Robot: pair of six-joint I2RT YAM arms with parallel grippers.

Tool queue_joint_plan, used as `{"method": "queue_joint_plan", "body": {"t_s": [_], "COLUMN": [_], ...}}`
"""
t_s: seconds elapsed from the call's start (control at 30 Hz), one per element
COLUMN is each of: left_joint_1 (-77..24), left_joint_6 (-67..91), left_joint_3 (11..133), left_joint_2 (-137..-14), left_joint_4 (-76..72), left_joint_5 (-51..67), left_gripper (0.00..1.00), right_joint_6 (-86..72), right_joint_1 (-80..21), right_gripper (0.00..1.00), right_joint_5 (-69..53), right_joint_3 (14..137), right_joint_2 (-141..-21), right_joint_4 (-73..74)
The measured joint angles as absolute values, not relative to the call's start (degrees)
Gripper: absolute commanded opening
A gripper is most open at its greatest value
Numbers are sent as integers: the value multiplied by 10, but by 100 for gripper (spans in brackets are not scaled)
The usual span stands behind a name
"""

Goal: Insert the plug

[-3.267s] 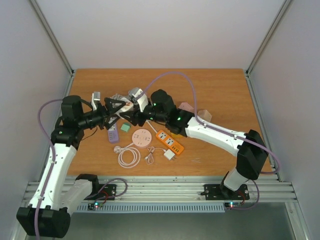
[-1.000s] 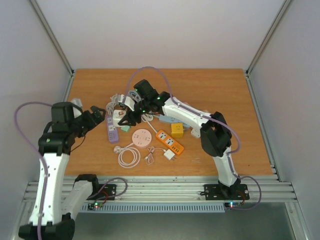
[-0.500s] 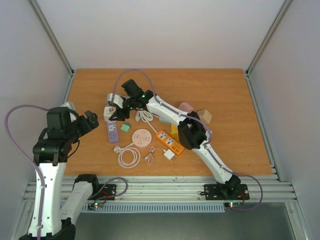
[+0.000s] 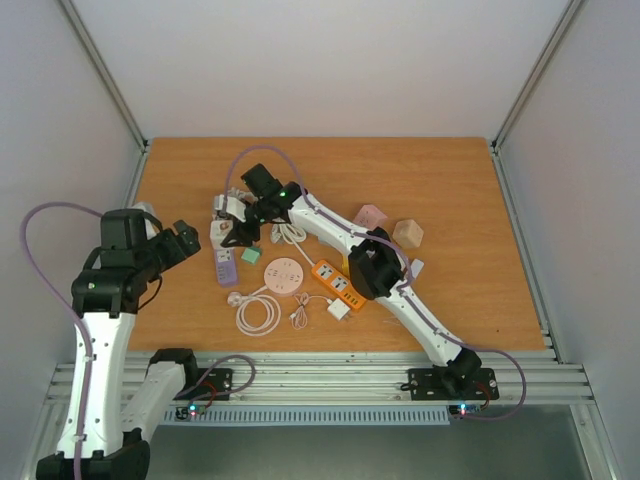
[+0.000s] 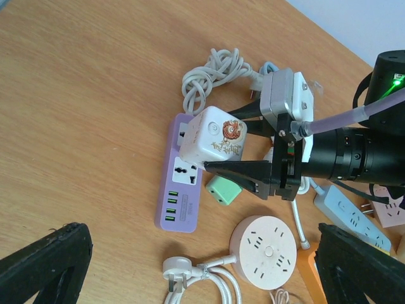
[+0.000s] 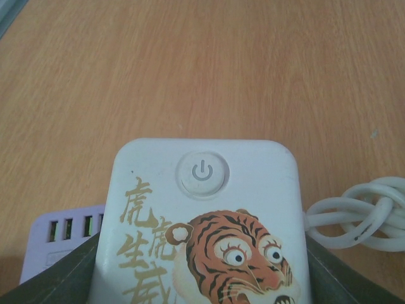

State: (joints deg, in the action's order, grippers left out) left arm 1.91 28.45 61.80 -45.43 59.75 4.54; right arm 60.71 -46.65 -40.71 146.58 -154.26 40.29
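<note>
Bearing a tiger, gold Chinese characters and a power symbol, white cube (image 6: 201, 221) clamped between right gripper (image 5: 220, 142) jaws; left gripper (image 4: 186, 241) jaws wide apart.

Top view high above table (image 4: 450, 180), facing down, left wrist mid-range, right wrist close-up, all sharing tiger-printed cube (image 5: 212, 136), purple strip (image 5: 180, 190)

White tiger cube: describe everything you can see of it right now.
The white cube is glossy plastic with rounded corners, a round power button, a printed orange tiger face and gold characters. The right gripper clamps two sides between black fingers. It sits tilted over the far end of the purple power strip; whether its prongs are seated is hidden.
</note>
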Motion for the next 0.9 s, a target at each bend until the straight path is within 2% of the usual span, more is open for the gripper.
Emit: {"method": "queue_joint_plan", "body": {"t_s": [0.67, 0.9], "left_joint_1": [19, 19], "left_joint_6": [287, 287], "left_joint_3": [606, 601], "left_joint_2": [-479, -481], "left_joint_4": [593, 590], "left_joint_5": [61, 70], "left_gripper": [96, 96], "right_joint_6": [602, 624], "right_joint_1": [-465, -465], "right_gripper": [32, 28], "right_joint_5": [-370, -378], "right_joint_3": [1490, 1510], "right_joint_2": [-1564, -1567], "right_joint_4": [378, 429]}}
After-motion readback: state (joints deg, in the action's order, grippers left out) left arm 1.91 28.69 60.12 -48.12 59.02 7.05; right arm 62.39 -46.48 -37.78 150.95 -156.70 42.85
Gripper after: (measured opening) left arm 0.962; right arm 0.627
